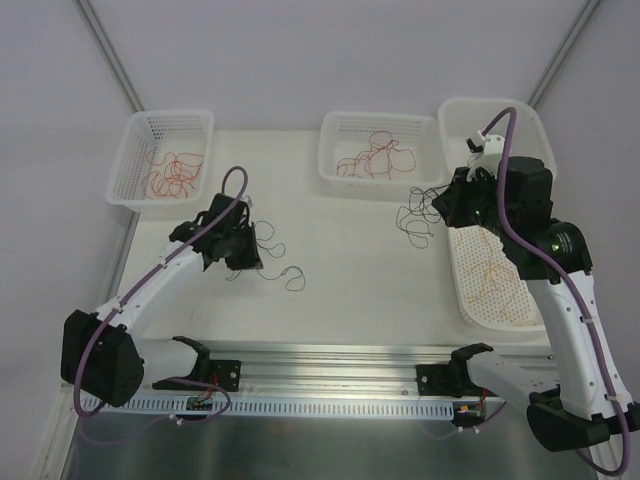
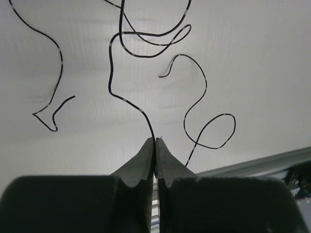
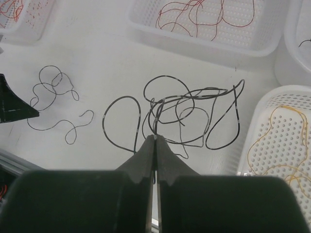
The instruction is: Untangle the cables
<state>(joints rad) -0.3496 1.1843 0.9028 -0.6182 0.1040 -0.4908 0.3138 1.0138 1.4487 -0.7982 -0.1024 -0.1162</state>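
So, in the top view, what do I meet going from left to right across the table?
Basket of orange wires → left pincer → black wire → basket of red wires → basket with yellow wires.

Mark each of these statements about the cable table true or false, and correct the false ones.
1. The left claw is shut on a black cable. True.
2. The right claw hangs open above the table. False: it is shut, pinching a strand of the black tangle.
3. The middle basket holds yellow cables. False: it holds red cables.
4. Yellowish cables lie in the perforated tray on the right. True.
5. The left basket has nothing in it. False: orange-red cables lie in it.
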